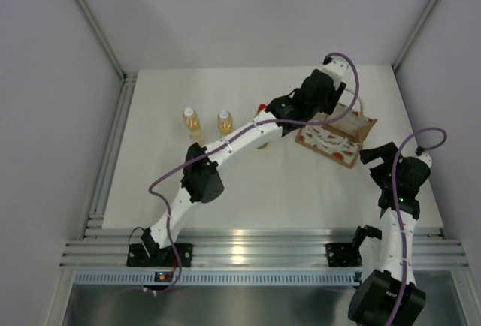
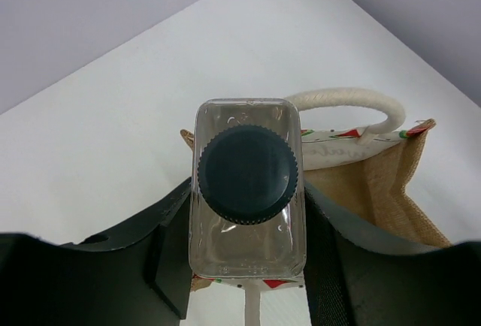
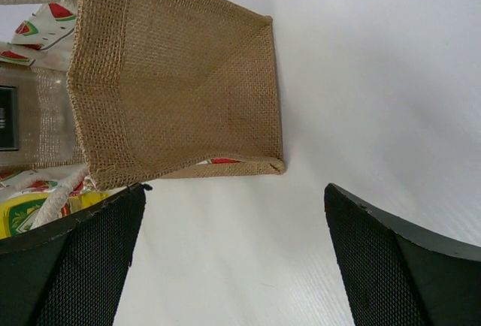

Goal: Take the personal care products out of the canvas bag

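The canvas bag sits at the table's right, its patterned side facing the top camera. My left gripper hangs over its mouth, shut on the clear squarish bottle with the dark grey cap; the bag's tan inside and a cream handle show beneath it. The bottle's lower end is hidden. Two amber bottles with white caps stand at the left. The yellow bottle's red cap peeks from behind the left arm. My right gripper is open and empty beside the bag's burlap end.
Grey walls close off the table's back and sides, with metal rails along the left edge and the near edge. The left arm stretches diagonally over the middle of the table. A yellow-green label shows past the bag in the right wrist view.
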`<move>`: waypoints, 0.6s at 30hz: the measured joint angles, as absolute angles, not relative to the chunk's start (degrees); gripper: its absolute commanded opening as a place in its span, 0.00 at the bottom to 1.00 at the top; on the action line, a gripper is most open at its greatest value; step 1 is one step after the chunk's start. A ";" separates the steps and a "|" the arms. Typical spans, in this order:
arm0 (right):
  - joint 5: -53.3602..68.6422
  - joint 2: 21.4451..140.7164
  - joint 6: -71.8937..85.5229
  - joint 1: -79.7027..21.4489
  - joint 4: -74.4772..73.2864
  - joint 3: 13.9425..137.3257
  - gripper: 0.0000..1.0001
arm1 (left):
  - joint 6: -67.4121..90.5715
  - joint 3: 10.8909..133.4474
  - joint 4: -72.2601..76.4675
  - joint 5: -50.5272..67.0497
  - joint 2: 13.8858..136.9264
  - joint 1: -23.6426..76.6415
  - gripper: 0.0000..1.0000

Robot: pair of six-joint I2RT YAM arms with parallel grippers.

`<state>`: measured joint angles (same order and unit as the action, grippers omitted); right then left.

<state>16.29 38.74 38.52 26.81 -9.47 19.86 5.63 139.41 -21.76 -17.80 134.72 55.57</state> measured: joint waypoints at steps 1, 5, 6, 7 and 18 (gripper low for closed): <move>16.19 38.74 38.52 26.81 -9.47 19.86 0.99 | 5.65 139.41 -21.98 -18.00 133.97 55.57 0.00; 16.08 38.76 38.52 26.81 -9.47 19.86 1.00 | 5.67 139.11 -23.00 -19.57 129.64 55.57 0.00; 16.08 38.79 38.52 26.81 -9.47 19.86 1.00 | 5.67 138.91 -23.33 -20.18 128.22 55.59 0.00; 16.10 38.83 38.52 26.81 -9.47 19.86 1.00 | 5.67 138.47 -23.35 -20.95 126.63 55.59 0.00; 16.45 39.22 38.98 26.81 -9.56 19.88 1.00 | 5.78 128.49 -23.27 -27.29 106.54 55.51 0.00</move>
<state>16.45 39.22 38.98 26.81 -9.56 19.88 5.78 128.49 -23.27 -27.29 106.54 55.51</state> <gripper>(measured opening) 0.993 0.547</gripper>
